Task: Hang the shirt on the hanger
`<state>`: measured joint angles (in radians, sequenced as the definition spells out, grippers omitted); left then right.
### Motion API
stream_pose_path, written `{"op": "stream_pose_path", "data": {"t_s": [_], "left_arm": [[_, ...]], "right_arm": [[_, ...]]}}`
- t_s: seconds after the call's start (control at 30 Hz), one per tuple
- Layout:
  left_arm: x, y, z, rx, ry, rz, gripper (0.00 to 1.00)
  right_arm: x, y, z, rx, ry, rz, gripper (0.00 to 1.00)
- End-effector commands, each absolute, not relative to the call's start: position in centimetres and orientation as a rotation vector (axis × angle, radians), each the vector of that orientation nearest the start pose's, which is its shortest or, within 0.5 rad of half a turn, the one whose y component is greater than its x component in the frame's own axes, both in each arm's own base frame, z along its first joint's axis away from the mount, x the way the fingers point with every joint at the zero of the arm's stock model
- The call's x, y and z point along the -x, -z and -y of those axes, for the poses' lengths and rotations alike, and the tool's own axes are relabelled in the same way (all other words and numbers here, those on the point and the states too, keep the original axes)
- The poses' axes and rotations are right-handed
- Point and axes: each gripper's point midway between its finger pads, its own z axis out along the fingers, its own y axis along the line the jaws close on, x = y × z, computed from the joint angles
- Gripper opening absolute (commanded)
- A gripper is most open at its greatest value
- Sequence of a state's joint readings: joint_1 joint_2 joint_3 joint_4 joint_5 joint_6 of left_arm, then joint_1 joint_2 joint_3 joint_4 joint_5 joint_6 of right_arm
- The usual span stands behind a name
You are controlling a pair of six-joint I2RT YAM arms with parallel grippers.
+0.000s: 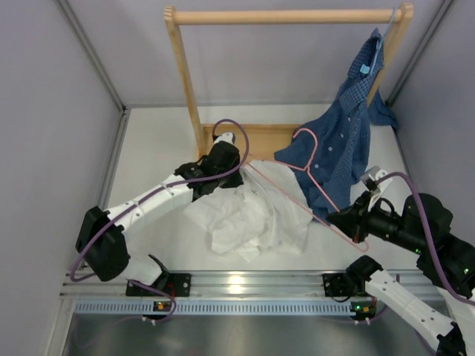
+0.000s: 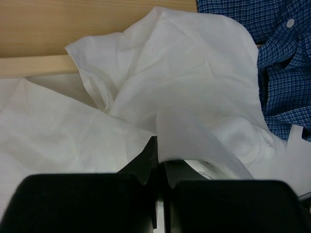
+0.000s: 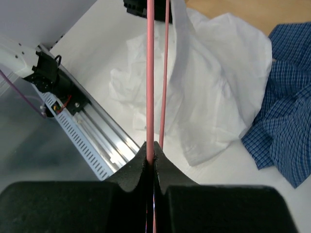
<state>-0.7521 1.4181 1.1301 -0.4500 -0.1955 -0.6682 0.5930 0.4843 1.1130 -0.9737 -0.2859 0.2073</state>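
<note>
Two grippers, both clamped. The right gripper has its jaws shut tight on one corner of the pink hanger; two wire limbs run away from the pinch, close side by side. The left gripper has its fingers pressed together with a fold of the white shirt caught at the tips, the cloth rising from the pinch.

The shirt lies crumpled in a heap on the white table, between the two arms, just in front of the rack's base. It is not on the hanger. The hanger is held across the heap's right side, its long bar passing over the white cloth toward the left gripper.

A dark blue checked shirt hangs from the right end of the wooden rack. Its tail drapes down just beside the white heap, and from above the pink hook overlaps it. Touching or apart: cannot tell.

The hanger's far corner is lost beside the left wrist; over or under the cloth, cannot tell. The left fingertips are hidden by the wrist in the top view. The right arm is cut off at the picture's edge. An aluminium rail runs along the near edge.
</note>
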Motion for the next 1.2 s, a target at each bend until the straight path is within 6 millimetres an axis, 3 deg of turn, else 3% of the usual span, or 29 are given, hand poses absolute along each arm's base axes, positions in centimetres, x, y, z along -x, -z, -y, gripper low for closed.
{"op": "stream_pose_path", "data": {"t_s": [0.0,0.17,0.43,0.57,0.7,0.83,0.87,0.93,1.0,1.17], "left_arm": [[-30.6,-17.8,27.6,0.042,0.568,-2.334,0.00],[-31.6,-17.1,28.8,0.072,0.596,-2.354,0.00],[-31.5,-17.4,29.8,0.084,0.664,-2.358,0.00],[-30.0,-17.2,30.3,0.074,0.751,-2.380,0.00],[-28.0,-18.5,31.4,0.009,0.875,-2.371,0.00],[-24.7,-21.5,33.8,-0.277,1.036,-2.348,0.00],[-23.4,-23.5,34.8,-0.359,1.089,-2.314,0.00],[-21.8,-25.1,35.0,-0.488,1.090,-2.274,0.00],[-19.4,-27.1,35.4,-0.597,1.147,-2.236,0.00],[-15.7,-32.3,34.9,-0.736,1.169,-2.108,0.00]], "right_arm": [[-8.1,-28.7,-13.1,0.530,-0.850,-2.012,0.00],[-6.9,-27.2,-12.6,0.510,-0.870,-2.055,0.00],[-8.6,-24.5,-12.9,0.466,-0.815,-2.153,0.00],[-10.8,-24.8,-12.9,0.416,-0.737,-2.153,0.00],[-12.8,-26.5,-14.8,0.454,-0.777,-2.092,0.00],[-13.4,-27.6,-17.6,0.586,-0.892,-2.003,0.00],[-13.5,-27.3,-17.9,0.629,-0.893,-1.988,0.00],[-13.3,-28.2,-19.0,0.693,-0.954,-1.883,0.00],[-13.6,-27.3,-19.5,0.656,-0.990,-1.867,0.00],[-12.4,-29.4,-20.7,0.732,-1.096,-1.625,0.00]]}}
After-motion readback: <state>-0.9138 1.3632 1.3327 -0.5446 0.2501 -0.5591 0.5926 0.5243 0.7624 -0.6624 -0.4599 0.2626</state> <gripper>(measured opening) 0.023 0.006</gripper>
